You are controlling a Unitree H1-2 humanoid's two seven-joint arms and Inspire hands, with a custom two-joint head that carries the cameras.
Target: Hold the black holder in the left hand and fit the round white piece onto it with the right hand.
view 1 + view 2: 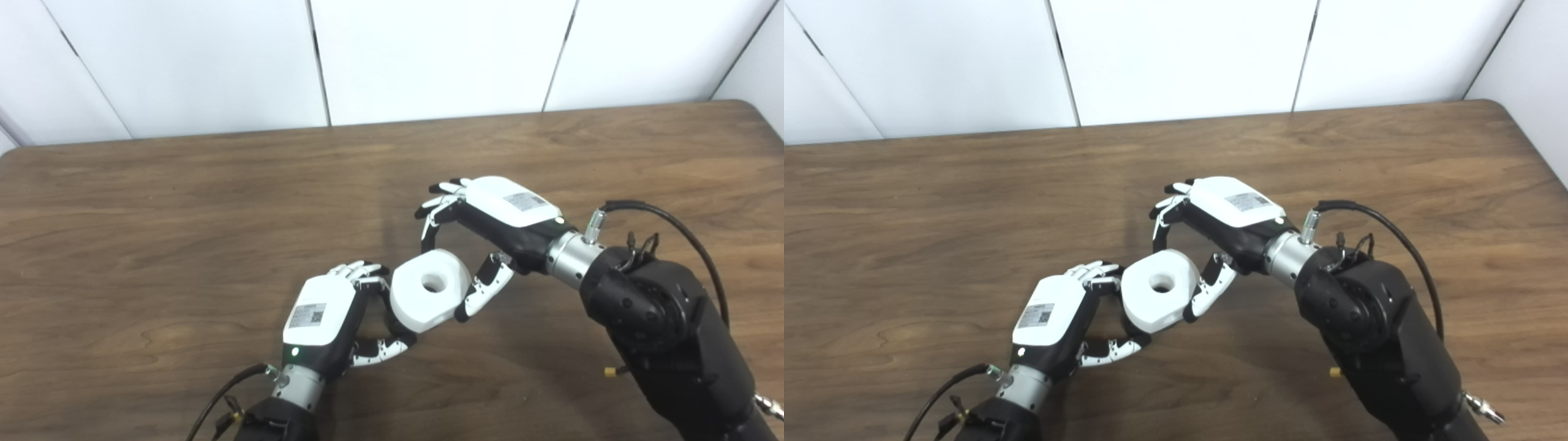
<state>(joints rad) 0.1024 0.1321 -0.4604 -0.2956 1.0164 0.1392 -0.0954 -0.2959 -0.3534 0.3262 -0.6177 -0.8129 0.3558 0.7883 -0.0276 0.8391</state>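
Observation:
The round white piece (416,306), a thick disc with a hole in its middle, sits tilted between my two hands above the table. My left hand (331,318) curls around its lower left side, thumb (383,349) stretched under it. The black holder is almost wholly hidden behind the white piece and the left fingers; only a dark sliver (386,304) shows there. My right hand (484,226) reaches in from the right and grips the white piece, fingertips (429,236) on its far edge and thumb (484,288) on its near right side.
The brown wooden table (184,233) stretches left, right and behind the hands. White wall panels (429,55) rise past its far edge. A black cable (674,226) loops off the right forearm.

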